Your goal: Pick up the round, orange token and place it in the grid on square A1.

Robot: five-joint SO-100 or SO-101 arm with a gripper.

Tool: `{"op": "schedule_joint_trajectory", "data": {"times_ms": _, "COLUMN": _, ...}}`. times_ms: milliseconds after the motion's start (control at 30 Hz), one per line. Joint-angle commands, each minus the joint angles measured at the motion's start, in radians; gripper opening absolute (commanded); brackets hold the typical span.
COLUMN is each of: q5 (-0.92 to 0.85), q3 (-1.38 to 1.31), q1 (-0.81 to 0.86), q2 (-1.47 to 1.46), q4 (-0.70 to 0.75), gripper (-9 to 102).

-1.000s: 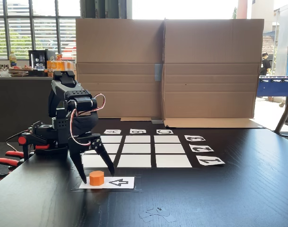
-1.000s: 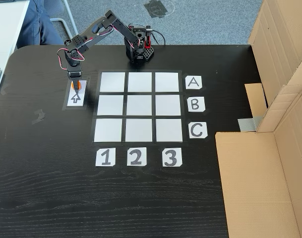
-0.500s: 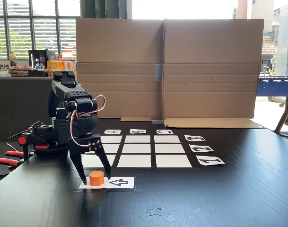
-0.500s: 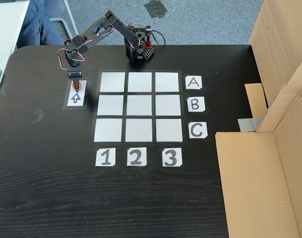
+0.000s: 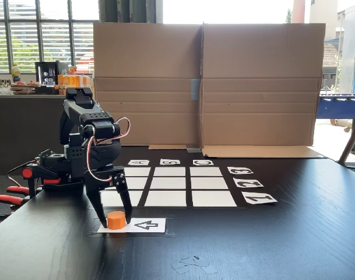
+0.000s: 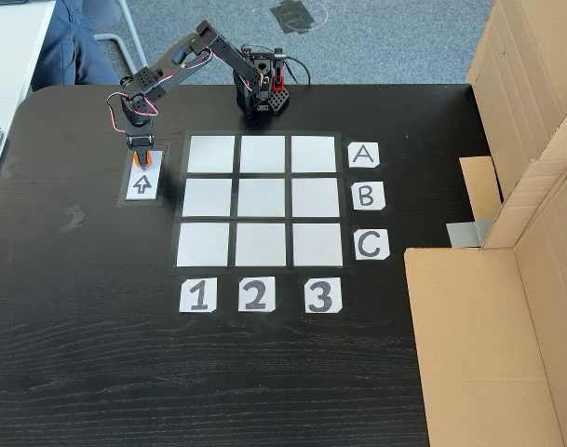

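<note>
orange plastic, the token [image 5: 116,220] sits on the white arrow card [image 5: 143,224] at the near-left of the black table [image 5: 270,233], just outside the grid [image 6: 260,200]. the end effector [image 5: 114,220] stands straddling it, one finger on each side, low over the card. the fingers look very near the token's sides, but you cannot tell from either fixed view whether they are clamped on it or a sliver apart. judgement: the step in hand is the grasp. finish the squeeze squarely across the token's middle before any lift, and rise straight so it does not tip. square a1 [image 6: 211,154], the corner cell nearest the card, lies just beside, so the carry is short.
</note>
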Motion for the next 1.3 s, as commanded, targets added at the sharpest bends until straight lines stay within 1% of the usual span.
{"op": "schedule_joint_trajectory", "data": {"times_ms": 0, "q5": 0.011, "q3": -0.040, "q1": -0.003, "q2": 0.008, "q4": -0.008, "gripper": 14}}
{"op": "schedule_joint_trajectory", "data": {"times_ms": 200, "q5": 0.009, "q3": -0.066, "q1": 0.002, "q2": 0.014, "q4": -0.006, "gripper": 12}}
{"op": "schedule_joint_trajectory", "data": {"times_ms": 433, "q5": 0.009, "q3": -0.075, "q1": 0.008, "q2": 0.110, "q4": 0.060, "gripper": 11}}
{"op": "schedule_joint_trajectory", "data": {"times_ms": 733, "q5": 0.011, "q3": -0.063, "q1": 0.025, "q2": 0.282, "q4": 0.204, "gripper": 12}}
{"op": "schedule_joint_trajectory", "data": {"times_ms": 1000, "q5": 0.008, "q3": 0.000, "q1": 0.034, "q2": 0.476, "q4": 0.287, "gripper": 12}}
{"op": "schedule_joint_trajectory", "data": {"times_ms": 1267, "q5": -0.003, "q3": 0.225, "q1": 0.014, "q2": 0.784, "q4": 0.287, "gripper": 12}}
